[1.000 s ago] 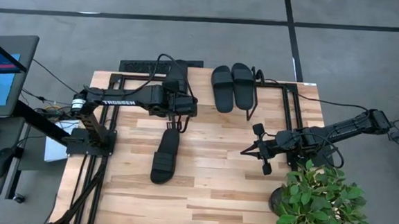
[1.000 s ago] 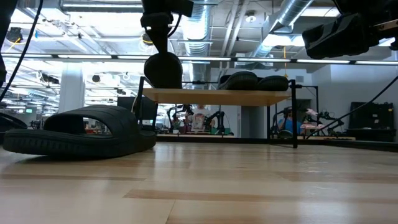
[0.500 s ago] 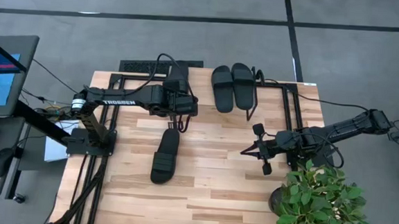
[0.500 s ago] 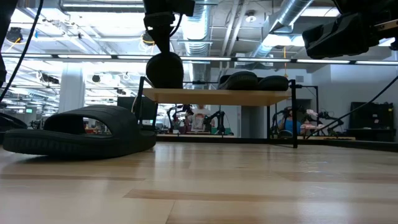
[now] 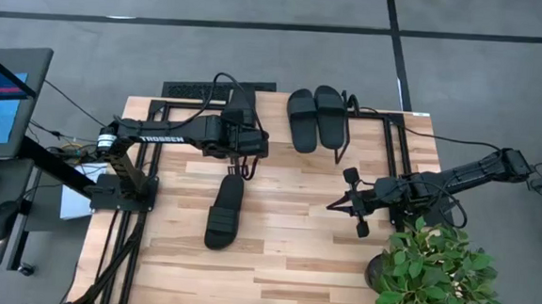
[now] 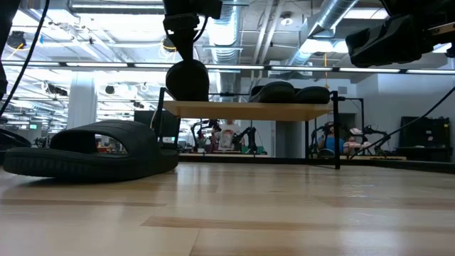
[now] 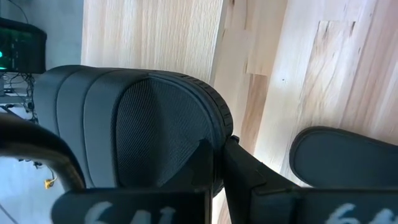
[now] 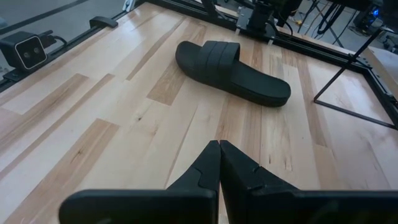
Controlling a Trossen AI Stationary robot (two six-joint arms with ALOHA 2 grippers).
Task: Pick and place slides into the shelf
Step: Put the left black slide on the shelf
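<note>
Above the shelf (image 6: 249,110) edge, left tool (image 7: 217,155) pinches a slide (image 7: 143,124); right tool (image 8: 219,163) closed, empty.

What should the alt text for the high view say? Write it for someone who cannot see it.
Seen from above, the left hand holds a black slide over the left end of a shelf carrying two slides. Another slide lies on the table, and the right hand, shut and empty, waits near a potted plant.

Two dark jointed arms (image 5: 163,138), white lettering, black cables trailing.
</note>
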